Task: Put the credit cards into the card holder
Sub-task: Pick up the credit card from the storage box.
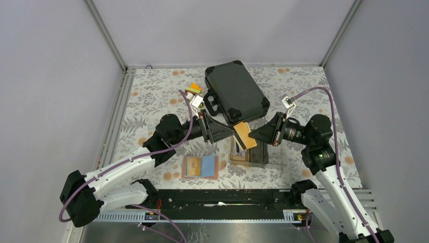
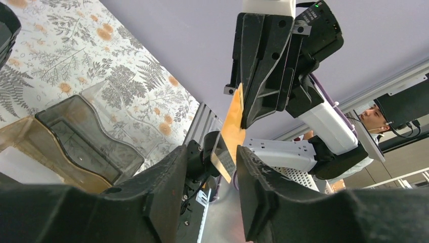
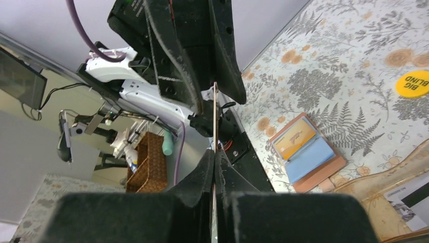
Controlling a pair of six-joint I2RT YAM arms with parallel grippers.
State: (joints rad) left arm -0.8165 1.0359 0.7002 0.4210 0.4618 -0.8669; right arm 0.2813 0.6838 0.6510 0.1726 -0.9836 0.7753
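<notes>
R tool (image 1: 251, 135) pinches the orange card (image 1: 243, 134) tight in mid-air. L tool (image 1: 230, 130) is half open round its other end, no grip yet. If R lets go early, card falls & misses the card holder (image 1: 208, 165) below.

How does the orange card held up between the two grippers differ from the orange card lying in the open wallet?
The held card is up in the air, pinched by the right gripper; the pocketed card lies in the left half of the open card holder. The held card stands tilted on its edge; the pocketed card lies flat. Both are orange-yellow rectangles.
</notes>
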